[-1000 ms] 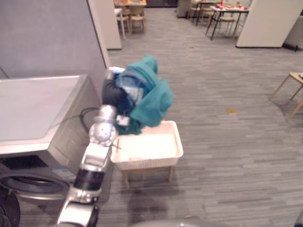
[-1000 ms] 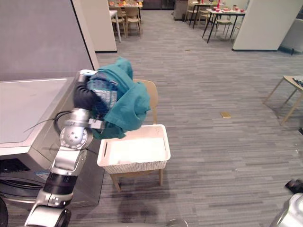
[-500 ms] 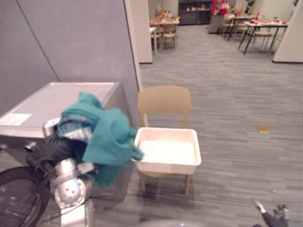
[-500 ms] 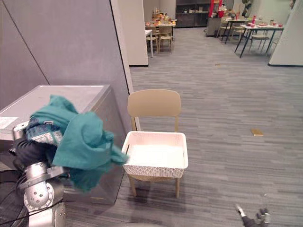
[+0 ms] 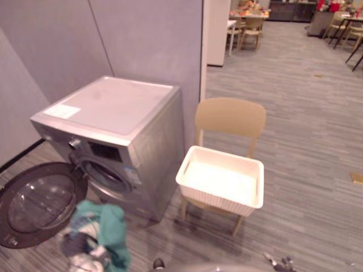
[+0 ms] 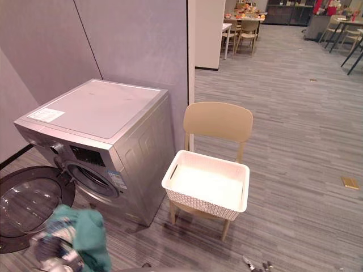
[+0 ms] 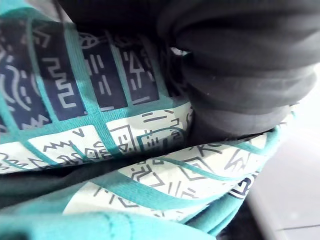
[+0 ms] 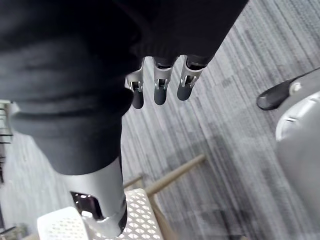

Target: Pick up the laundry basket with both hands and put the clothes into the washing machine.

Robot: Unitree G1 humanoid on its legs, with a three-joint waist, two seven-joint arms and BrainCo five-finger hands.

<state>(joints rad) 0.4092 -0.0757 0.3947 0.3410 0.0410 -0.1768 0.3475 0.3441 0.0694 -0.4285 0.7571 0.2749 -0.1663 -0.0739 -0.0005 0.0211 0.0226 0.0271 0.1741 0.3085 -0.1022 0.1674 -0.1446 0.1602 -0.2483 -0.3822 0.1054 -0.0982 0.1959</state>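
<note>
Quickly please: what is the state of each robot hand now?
Left robot hand: closed, holding clothes.
Right robot hand: open, holding nothing.

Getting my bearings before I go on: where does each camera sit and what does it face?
Left eye: head, looking down at washer, its open door, basket on chair, clothes lower left.
Right eye: head, same scene, slightly offset.
Left wrist: left wrist, close against clothes; left robot hand's dark cover shows.
Right wrist: right wrist, facing floor; right robot hand open, empty.
Shared: both eyes and right wrist show the basket.
</note>
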